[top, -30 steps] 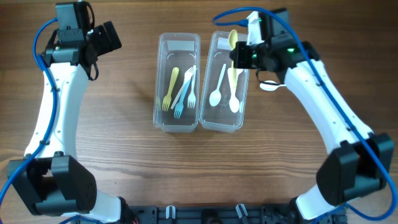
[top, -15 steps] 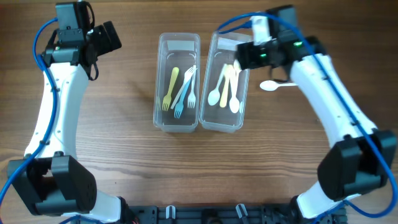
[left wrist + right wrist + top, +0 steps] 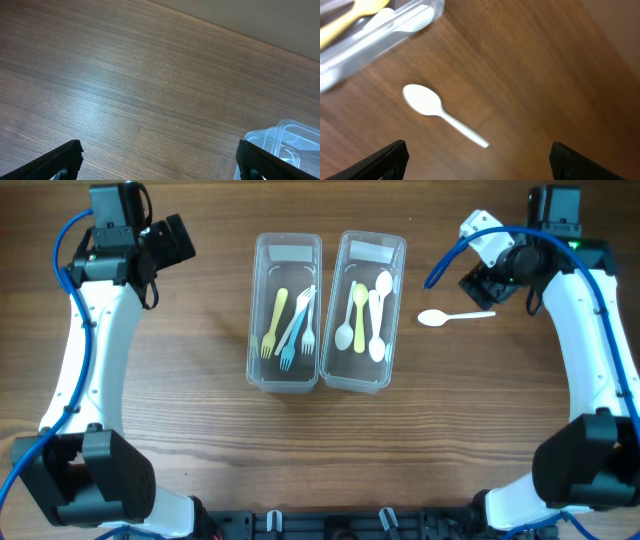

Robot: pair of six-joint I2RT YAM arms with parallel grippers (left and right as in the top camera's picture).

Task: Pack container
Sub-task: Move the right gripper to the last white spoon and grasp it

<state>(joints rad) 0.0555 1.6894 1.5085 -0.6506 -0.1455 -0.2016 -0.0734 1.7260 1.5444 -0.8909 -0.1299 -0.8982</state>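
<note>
Brown wood-grain table (image 3: 200, 440) (one white spoon (image 3: 440, 317) loose)

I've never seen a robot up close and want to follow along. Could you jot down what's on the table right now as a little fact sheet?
Left container: four forks, one yellow, one blue and two white
Right container: spoons, one yellow, the rest white
Loose item: white spoon lying on the table, right of both containers
Left gripper: open, empty, off to the left of the containers
Right gripper: open, empty, near the loose spoon, not touching it
Left to pack: the loose spoon
</note>
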